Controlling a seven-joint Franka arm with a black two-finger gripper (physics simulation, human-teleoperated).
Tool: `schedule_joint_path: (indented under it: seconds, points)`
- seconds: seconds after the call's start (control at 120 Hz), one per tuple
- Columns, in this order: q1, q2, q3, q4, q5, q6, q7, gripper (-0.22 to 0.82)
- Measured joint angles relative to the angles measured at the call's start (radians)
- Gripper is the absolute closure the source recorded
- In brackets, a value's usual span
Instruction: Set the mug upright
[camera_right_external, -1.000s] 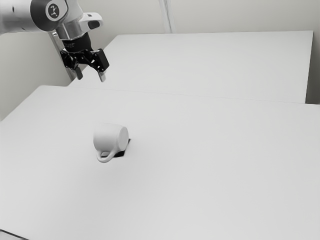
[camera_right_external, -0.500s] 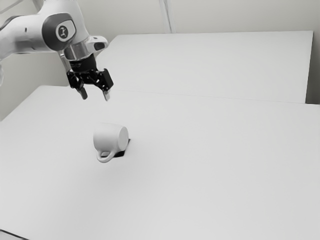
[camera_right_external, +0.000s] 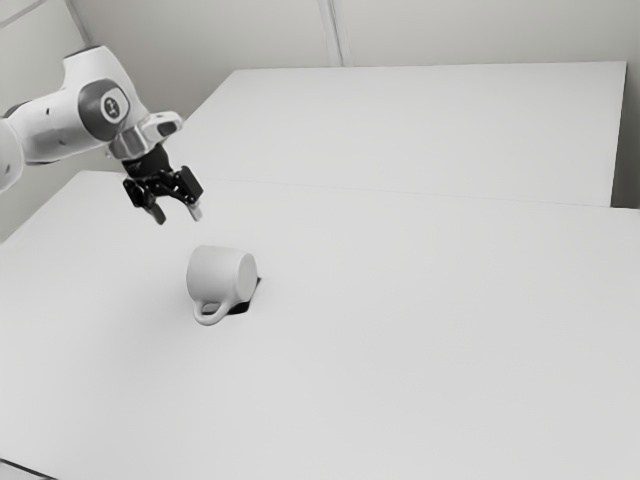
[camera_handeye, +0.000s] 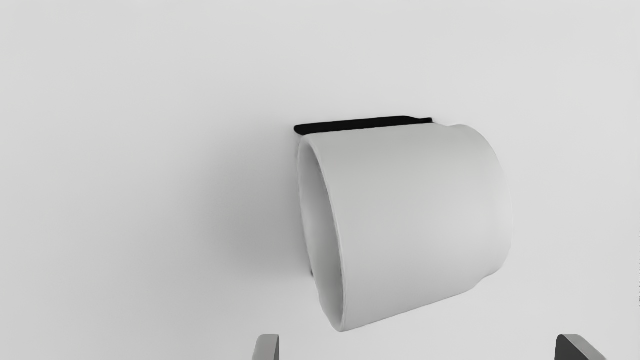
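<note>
My gripper (camera_right_external: 178, 217) hangs spread above the bench (camera_right_external: 400, 350), near the tipped mug (camera_right_external: 214, 270).
I see the mug lying on its side, base toward the exterior view's right, handle (camera_right_external: 207, 317) toward that view's camera, with a thin black patch (camera_handeye: 365, 124) beside it; my two fingers stand well apart.
</note>
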Motion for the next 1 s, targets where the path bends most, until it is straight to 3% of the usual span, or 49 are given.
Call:
schedule_joint_path:
  seconds: [0.367,0.908,1.0]
  points:
    - [0.149,0.142,0.001,0.013,-0.277,-0.01,0.259,0.0]
    - [0.198,0.247,-0.002,-0.004,-0.542,-0.157,0.522,0.0]
    - [0.204,0.247,-0.004,-0.011,-0.565,-0.195,0.548,0.04]
